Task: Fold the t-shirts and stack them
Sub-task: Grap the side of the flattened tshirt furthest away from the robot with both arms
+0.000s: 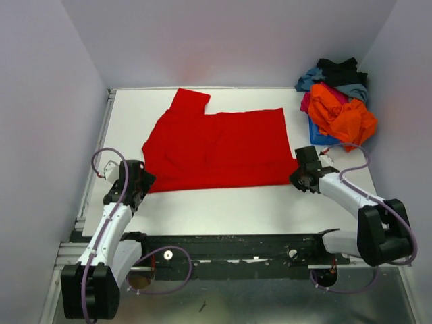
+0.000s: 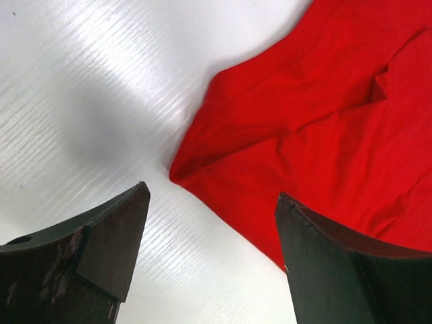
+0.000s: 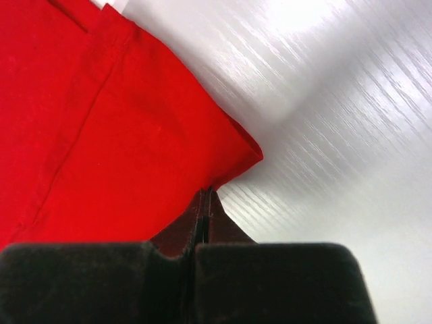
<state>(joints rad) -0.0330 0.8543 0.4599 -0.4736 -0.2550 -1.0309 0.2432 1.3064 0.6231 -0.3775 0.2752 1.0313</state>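
I count one red shirt by itself. In the heap I can separate four more: one orange shirt, one magenta shirt, one grey-blue shirt, one black shirt. Two grippers: the left gripper and the right gripper.

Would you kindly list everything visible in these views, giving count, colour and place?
red t-shirt: one, bright red, spread across mid-table, one sleeve pointing to the far side.
heap of t-shirts: several, orange on top, with magenta, grey-blue and black showing, far right corner.
blue item: one, bright blue, under the heap's near edge; cloth or plastic unclear.
table: one, white.
walls: three, pale grey, around the table.
left arm: one, white and black, near left.
right arm: one, white and black, near right.
left pincer: open, at the shirt's near left corner.
right pincer: shut, apparently pinching the shirt's near right edge.
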